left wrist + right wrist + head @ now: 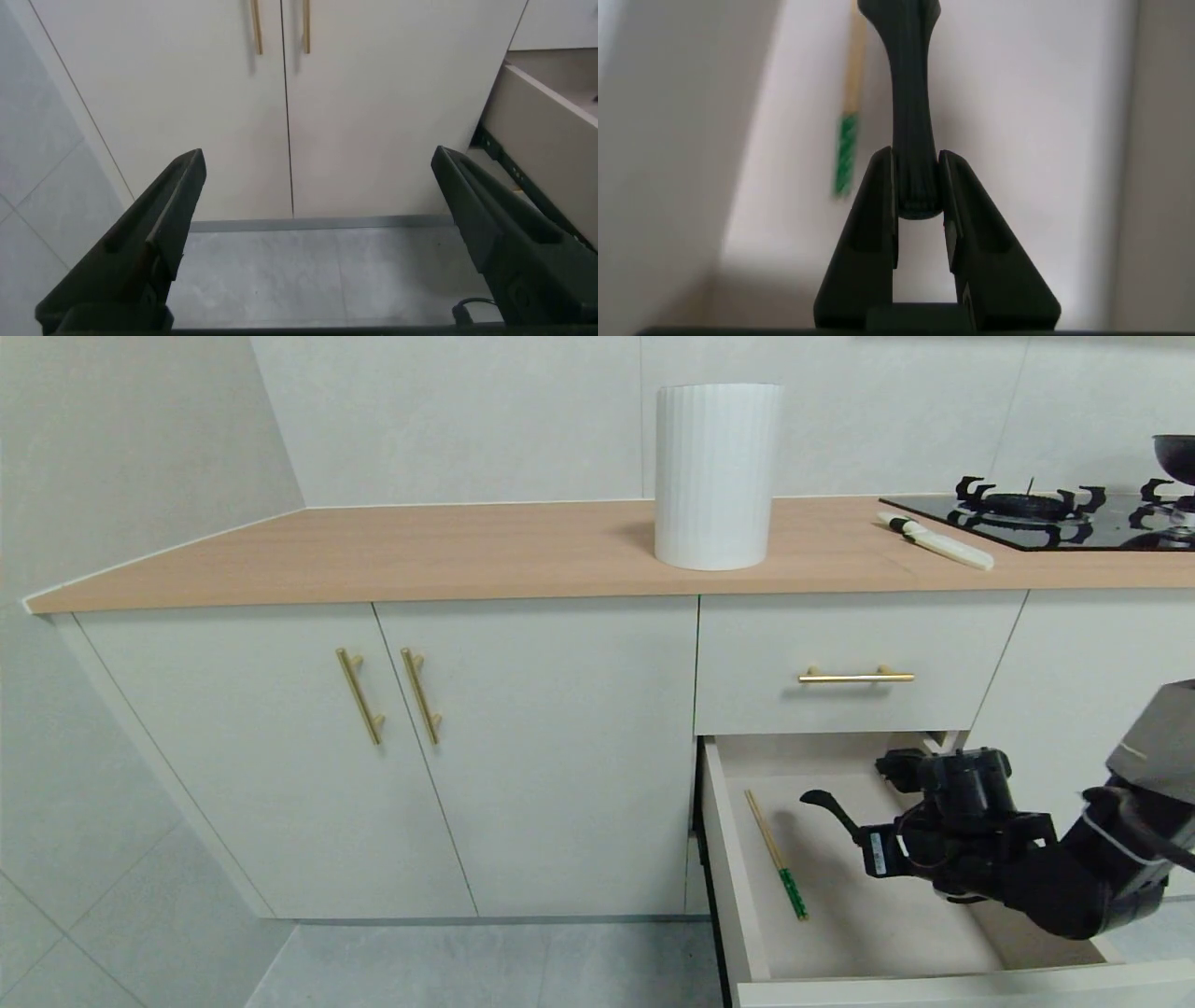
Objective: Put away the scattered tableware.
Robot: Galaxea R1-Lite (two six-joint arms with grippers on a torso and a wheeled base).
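Note:
A black spoon (pixel 831 810) hangs over the open drawer (pixel 726 877), its bowl toward the drawer's left side. My right gripper (pixel 876 852) is shut on its handle (pixel 913 112), fingers (pixel 878 201) pressed on both sides. A pair of wooden chopsticks with green ends (pixel 777 857) lies on the drawer floor to the spoon's left, also visible as chopsticks (pixel 848 121) beyond the handle. A white-bladed knife (pixel 936 542) rests on the wooden counter near the stove. My left gripper (pixel 318 187) stands open and empty, low in front of the cabinet doors (pixel 280 93).
A tall white ribbed container (pixel 716 476) stands on the counter (pixel 420 551). A black gas stove (pixel 1055 513) sits at the far right. A shut drawer with a gold handle (pixel 856 678) is directly above the open one. Grey tiled floor lies below.

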